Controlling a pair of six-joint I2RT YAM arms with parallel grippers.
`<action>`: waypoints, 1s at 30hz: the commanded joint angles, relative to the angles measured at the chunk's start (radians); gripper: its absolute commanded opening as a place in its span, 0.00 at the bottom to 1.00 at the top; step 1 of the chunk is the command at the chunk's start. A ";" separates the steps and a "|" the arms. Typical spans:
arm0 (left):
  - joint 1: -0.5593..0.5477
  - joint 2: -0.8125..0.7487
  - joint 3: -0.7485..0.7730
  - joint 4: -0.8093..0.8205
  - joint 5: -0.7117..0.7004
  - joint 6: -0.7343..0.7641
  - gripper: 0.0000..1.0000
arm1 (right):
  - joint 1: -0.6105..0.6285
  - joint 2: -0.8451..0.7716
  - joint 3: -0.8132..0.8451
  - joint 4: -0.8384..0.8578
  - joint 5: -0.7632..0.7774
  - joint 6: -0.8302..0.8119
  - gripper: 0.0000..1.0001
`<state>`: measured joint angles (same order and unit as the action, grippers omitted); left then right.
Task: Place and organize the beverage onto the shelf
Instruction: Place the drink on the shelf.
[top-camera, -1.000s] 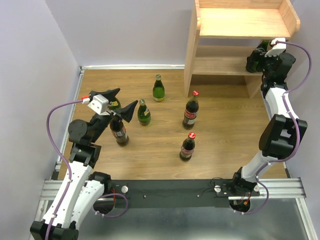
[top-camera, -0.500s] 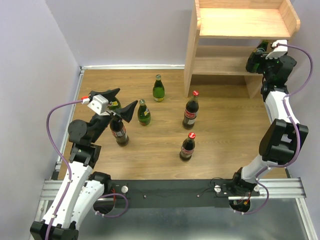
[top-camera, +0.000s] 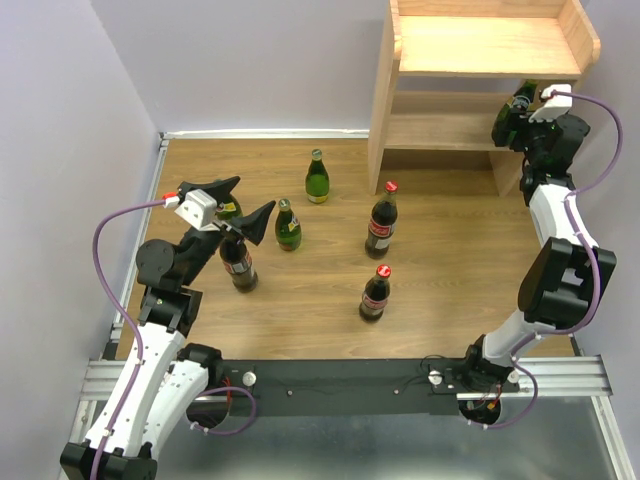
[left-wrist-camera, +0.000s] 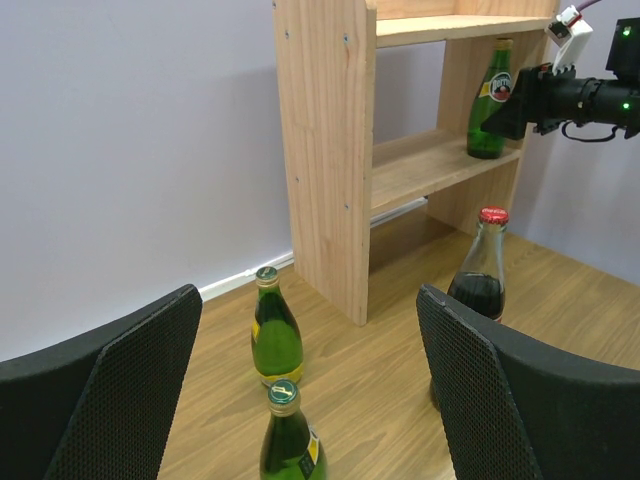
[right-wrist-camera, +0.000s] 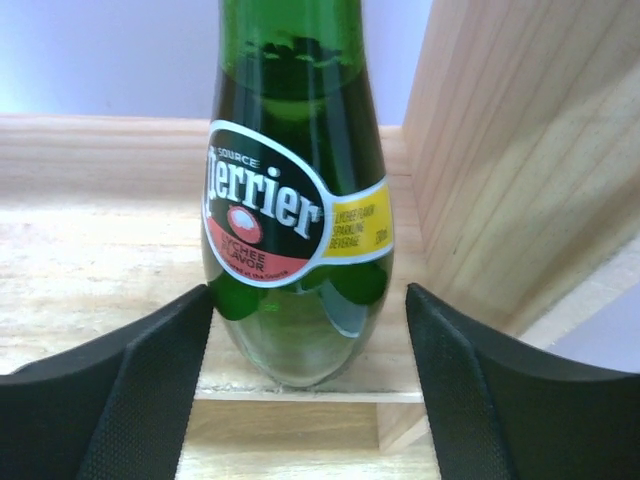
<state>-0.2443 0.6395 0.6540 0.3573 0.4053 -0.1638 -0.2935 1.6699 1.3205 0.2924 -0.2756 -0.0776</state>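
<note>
The shelf (top-camera: 480, 45) stands at the back right, its top board bare. One green beverage bottle (top-camera: 522, 97) stands upright at the right end of the lower tier. In the right wrist view this bottle (right-wrist-camera: 295, 220) sits at the board's (right-wrist-camera: 90, 230) front edge next to the side panel (right-wrist-camera: 520, 150). My right gripper (right-wrist-camera: 308, 292) is open around its base, with a gap on the right side. On the floor stand green bottles (top-camera: 317, 178) (top-camera: 288, 226) and cola bottles (top-camera: 381, 220) (top-camera: 375, 294) (top-camera: 238, 265). My left gripper (top-camera: 235, 205) hangs open above them, holding nothing.
Another green bottle (top-camera: 228, 208) is partly hidden under my left gripper. Purple walls close the left, back and right sides. A metal rail (top-camera: 350, 375) runs along the near edge. The shelf's left side panel (left-wrist-camera: 330, 150) stands just beyond the floor bottles.
My right wrist has shifted slightly at the shelf's lower tier and its jaws have narrowed a little around the green bottle. The left arm and the floor bottles have not moved.
</note>
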 joint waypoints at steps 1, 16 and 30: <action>-0.003 -0.014 0.004 -0.011 -0.013 0.012 0.96 | 0.002 0.019 0.023 0.021 0.018 -0.001 0.70; -0.003 -0.011 0.004 -0.012 -0.014 0.014 0.96 | 0.002 0.048 0.056 0.040 0.117 -0.036 0.45; -0.003 -0.011 0.003 -0.012 -0.013 0.014 0.96 | -0.006 0.057 0.062 0.051 0.202 -0.051 0.46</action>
<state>-0.2443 0.6395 0.6540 0.3573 0.4049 -0.1612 -0.2863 1.7016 1.3495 0.3069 -0.1440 -0.1097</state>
